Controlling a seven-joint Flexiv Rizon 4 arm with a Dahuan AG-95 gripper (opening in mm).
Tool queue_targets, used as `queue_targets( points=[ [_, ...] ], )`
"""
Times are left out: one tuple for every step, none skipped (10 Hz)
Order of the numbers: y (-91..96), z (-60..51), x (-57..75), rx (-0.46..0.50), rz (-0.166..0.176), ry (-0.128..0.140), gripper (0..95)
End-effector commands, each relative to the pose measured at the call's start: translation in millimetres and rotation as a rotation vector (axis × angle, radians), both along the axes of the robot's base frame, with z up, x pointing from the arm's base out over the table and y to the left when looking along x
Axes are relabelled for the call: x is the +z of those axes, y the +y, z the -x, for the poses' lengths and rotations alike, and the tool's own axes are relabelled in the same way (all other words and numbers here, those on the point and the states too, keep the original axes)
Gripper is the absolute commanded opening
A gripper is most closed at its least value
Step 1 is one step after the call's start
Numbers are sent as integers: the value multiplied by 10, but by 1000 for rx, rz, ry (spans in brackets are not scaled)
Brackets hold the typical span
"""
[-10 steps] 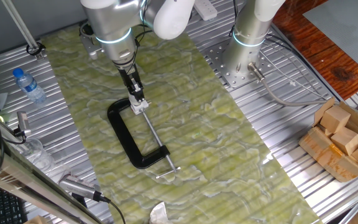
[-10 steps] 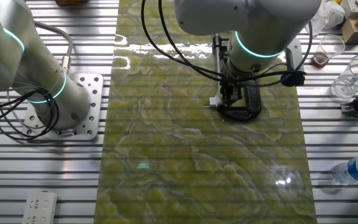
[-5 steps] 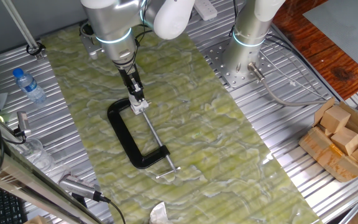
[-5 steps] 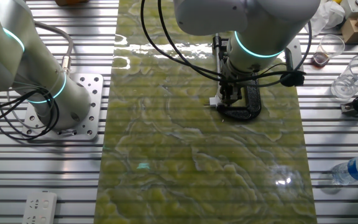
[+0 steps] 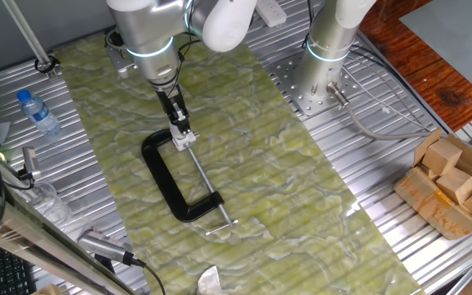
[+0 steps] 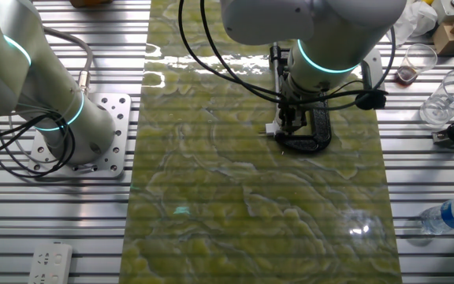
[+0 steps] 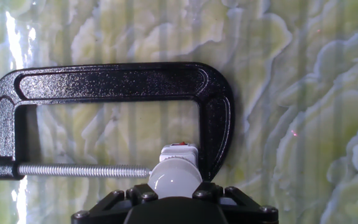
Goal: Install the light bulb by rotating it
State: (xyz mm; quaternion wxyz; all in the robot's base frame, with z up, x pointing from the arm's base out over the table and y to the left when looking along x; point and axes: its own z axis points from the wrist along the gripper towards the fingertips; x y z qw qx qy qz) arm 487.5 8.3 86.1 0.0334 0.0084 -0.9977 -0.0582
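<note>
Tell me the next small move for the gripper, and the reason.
Probably a small twist about the bulb's axis. In the hand view the gripper sits at the light bulb, whose white base with the orange mark meets the black C-clamp beside the steel screw.

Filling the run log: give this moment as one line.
gripper shut on light bulb | bulb between C-clamp jaws, at screw tip | rotation unclear

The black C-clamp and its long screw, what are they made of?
The black C-clamp looks like cast metal with a rough, speckled black coating. Its long screw looks like bare steel: silvery, shiny, threaded.
</note>
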Motion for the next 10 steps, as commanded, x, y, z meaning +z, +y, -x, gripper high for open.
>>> queue_targets(
  points=[
    [-7, 2, -7, 2, 2, 0, 190],
    [-7, 2, -7, 2, 2, 0, 190],
    [-7, 2, -7, 2, 2, 0, 190],
    [-7, 2, -7, 2, 2, 0, 190],
    [1, 3, 56, 47, -5, -12, 760],
    [2, 3, 65, 49, -5, -12, 760],
    [2, 4, 64, 51, 0, -12, 760],
    [1, 4, 63, 54, 2, -12, 760],
    [1, 4, 63, 54, 4, -12, 760],
    [1, 4, 65, 67, 5, -21, 760]
  ],
)
